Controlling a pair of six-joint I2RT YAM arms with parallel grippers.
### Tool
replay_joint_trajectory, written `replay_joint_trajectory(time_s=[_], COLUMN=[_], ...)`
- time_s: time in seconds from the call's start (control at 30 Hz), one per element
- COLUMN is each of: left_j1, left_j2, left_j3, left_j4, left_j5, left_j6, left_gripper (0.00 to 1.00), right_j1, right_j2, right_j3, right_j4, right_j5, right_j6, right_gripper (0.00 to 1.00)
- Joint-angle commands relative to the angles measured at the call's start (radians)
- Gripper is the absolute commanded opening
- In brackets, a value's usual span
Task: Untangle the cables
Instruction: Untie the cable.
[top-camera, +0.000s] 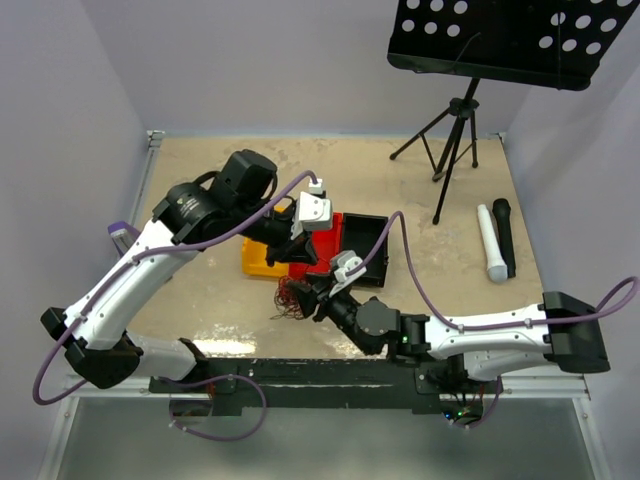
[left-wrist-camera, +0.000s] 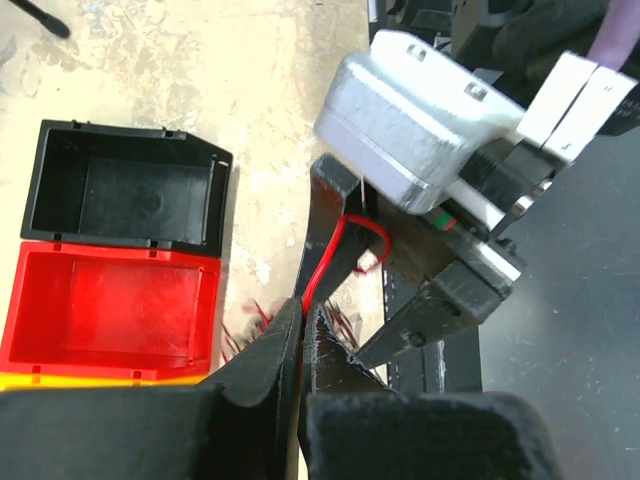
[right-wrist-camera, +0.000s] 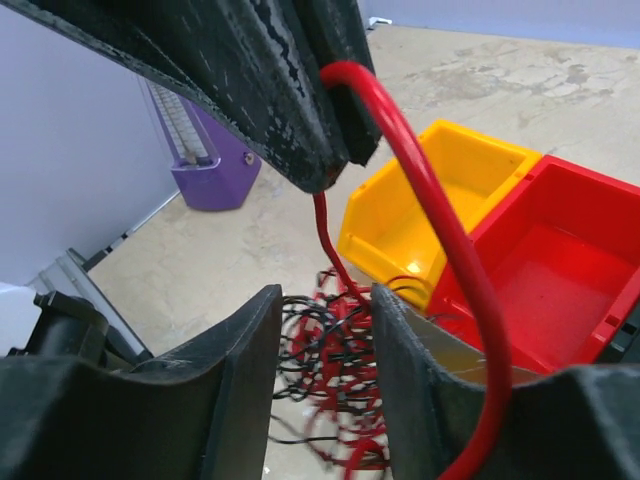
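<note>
The left jaws are pinched shut on one red wire (right-wrist-camera: 440, 210), holding it up from the tangle (right-wrist-camera: 330, 400) hanging below. The right jaws gape empty, straddling that strand just beneath, likely ready to draw it free.

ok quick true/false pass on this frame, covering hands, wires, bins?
1. The left hand is shut on a red wire. True.
2. The right hand is clamped shut. False: its jaws stand open, the tangle showing between them.
3. The red bin holds wires. False: it is empty.
4. The tangle lies on the table next to the yellow bin. False: it hangs in the air.
</note>
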Motion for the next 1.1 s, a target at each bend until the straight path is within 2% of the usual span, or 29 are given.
replay_joint_trajectory(time_s=[0.0,0.07,0.23,0.4,0.53,0.63,1.07], left_j1=[-0.005,-0.005,-0.005,-0.005,-0.005,-0.007,-0.005], left_j2=[0.002,0.008,0.036,0.085,0.113,0.097,-0.041], left_j3=[0.055,0.066,0.141,0.282,0.417,0.469,0.475], left_j4=[-0.007,-0.012,-0.052,-0.082,-0.076,-0.015,0.379], left_j5=[0.068,0.087,0.126,0.142,0.101,0.062,-0.133], left_j6=[-0.022,-0.026,-0.029,-0.045,-0.044,-0.056,-0.131], left_gripper=[0.00,0.00,0.00,0.00,0.00,0.00,0.00], right_j1=[0.004,0.004,0.004,0.004,0.004,0.004,0.030], right_j2=[0.038,0.052,0.087,0.101,0.094,0.081,0.126], right_j3=[0.065,0.069,0.069,0.034,-0.025,-0.078,-0.177], right_j4=[0.056,0.066,0.083,0.068,0.045,0.044,0.021], right_j5=[0.008,0.002,0.013,-0.001,0.001,-0.001,-0.035], right_j6=[0.036,0.055,0.095,0.144,0.213,0.280,0.438], right_gripper=[0.37,0.33,0.31,0.31,0.34,0.34,0.35])
